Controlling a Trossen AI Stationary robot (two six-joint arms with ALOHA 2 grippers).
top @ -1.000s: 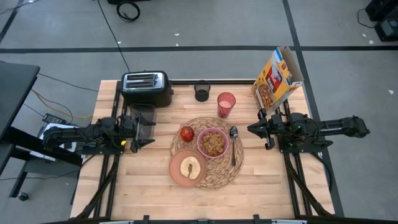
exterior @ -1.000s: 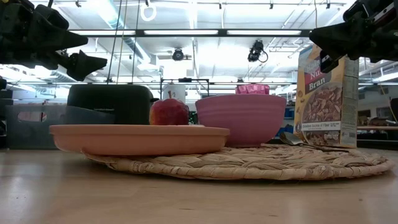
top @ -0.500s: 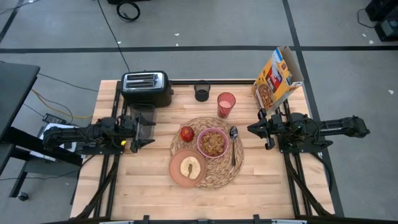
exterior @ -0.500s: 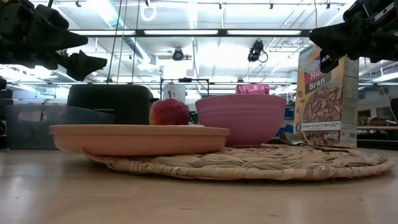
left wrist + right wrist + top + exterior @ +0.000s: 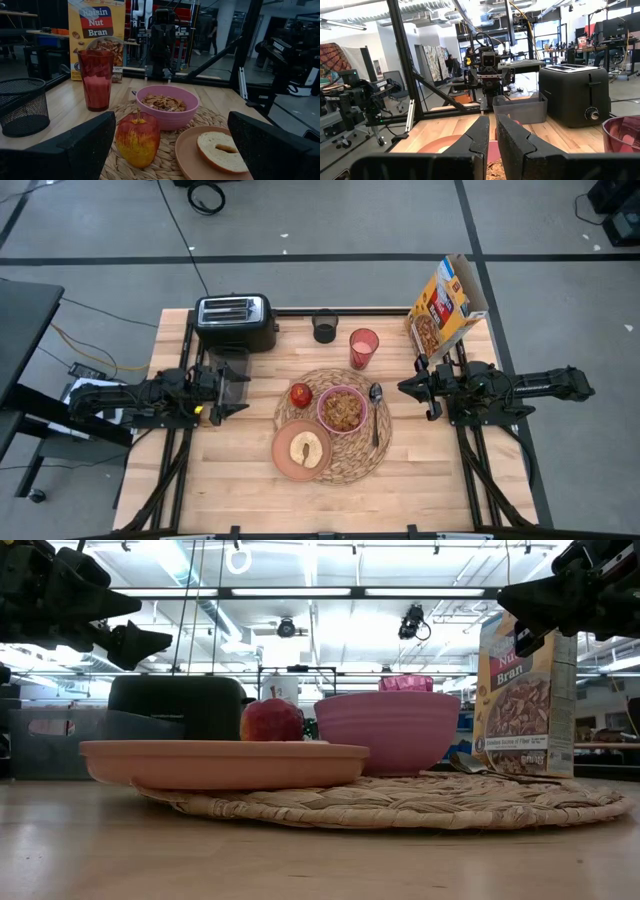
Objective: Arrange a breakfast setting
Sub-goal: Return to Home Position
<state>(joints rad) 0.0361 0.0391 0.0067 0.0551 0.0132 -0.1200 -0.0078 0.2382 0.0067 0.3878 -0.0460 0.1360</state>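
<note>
Two arms: left gripper (image 5: 240,392) is near the placemat's (image 5: 355,460) left side, fingers wide open, empty; right gripper (image 5: 402,387) is near its right side, fingers almost closed, empty.
Placemat: carries plate (image 5: 285,458) with a bagel half, bowl (image 5: 322,408), apple (image 5: 300,394), spoon (image 5: 376,415).
Cup (image 5: 364,348): just behind the placemat.
Risk: a low arm swing may tip the cup.

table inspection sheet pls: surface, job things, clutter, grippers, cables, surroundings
surface: wooden table, light wood.
job's things: placemat carries bowl of cereal, plate with toast, apple, spoon; cup just beyond the mat's far edge.
clutter: toaster, cereal box, mesh pot, grey bin.
grippers: left gripper open, at the table's left; right gripper shut, empty, at its right.
cables: cables on the floor.
surroundings: grey floor, taped lines.
</note>
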